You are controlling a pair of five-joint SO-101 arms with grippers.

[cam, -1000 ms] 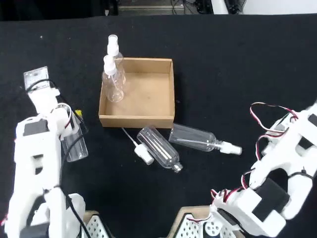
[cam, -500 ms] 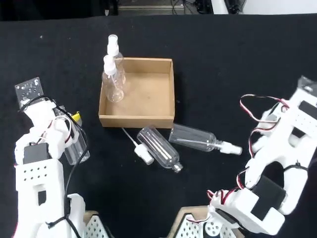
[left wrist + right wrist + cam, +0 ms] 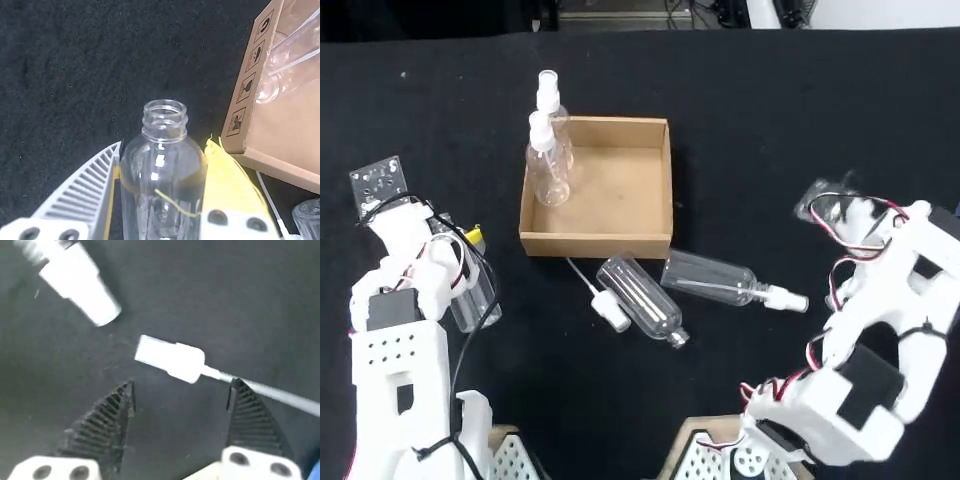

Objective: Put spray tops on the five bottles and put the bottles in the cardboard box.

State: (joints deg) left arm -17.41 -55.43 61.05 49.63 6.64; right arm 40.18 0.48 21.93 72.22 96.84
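Your left gripper (image 3: 165, 146) is clamped on an uncapped bottle (image 3: 162, 167), neck sticking out front so a top can go on. Your right gripper (image 3: 182, 384) is wide open, with a loose spray top (image 3: 170, 359) just ahead of its jaws, probably your next grab.

**Even light on black cloth, some smear**

In the high view the light is bright and even. The black cloth (image 3: 770, 100) swallows shadows, and the box (image 3: 620, 190) is plainly lit. Right of centre, the right arm (image 3: 828, 207) is smeared at its tip. Small white glints sit on the bottle (image 3: 162, 165). In the right wrist view, the spray top (image 3: 170, 359) is blurred.
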